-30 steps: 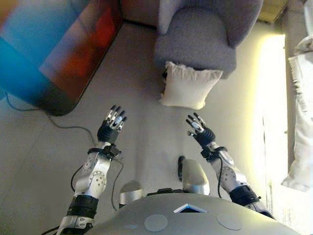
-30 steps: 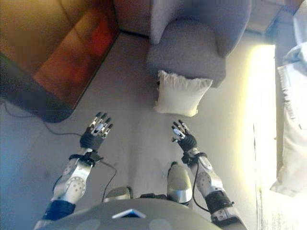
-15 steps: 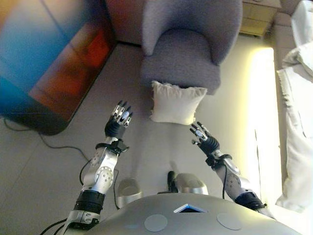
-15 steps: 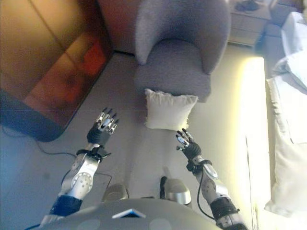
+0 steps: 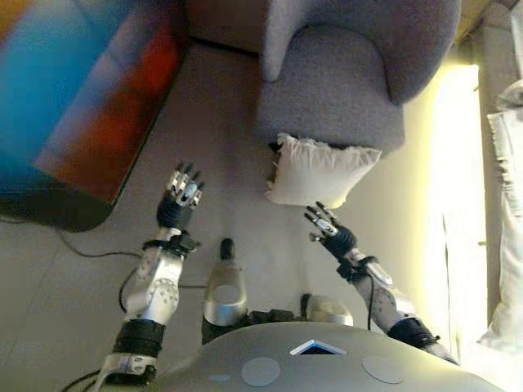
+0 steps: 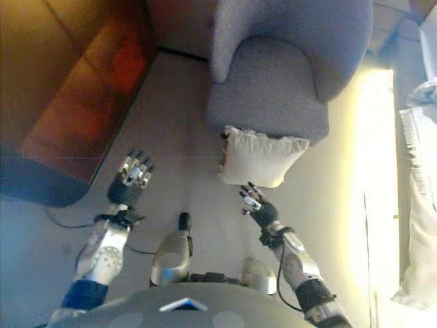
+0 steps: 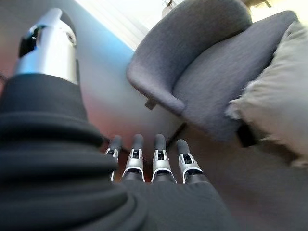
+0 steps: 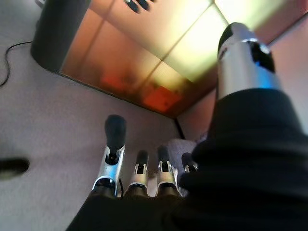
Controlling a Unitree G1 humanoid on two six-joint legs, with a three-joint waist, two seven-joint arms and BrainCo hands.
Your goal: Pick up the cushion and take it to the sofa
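Cream fabric cushion: stood on the pale floor, leaning against the front of the seat of the grey upholstered armchair, its frilled edge uppermost.
Left hand: raised over the floor, fingers straight and spread, holding nothing, well apart from the cushion on its left side.
Right hand: fingers straight and apart, empty, just below the cushion's lower edge; whether it touched could not be told.
Armchair: curved back, rounded seat, facing the robot.
Dark-framed glossy panel: lay at the left of the floor, with blue and red reflections.
White cloth: hung at the right edge.
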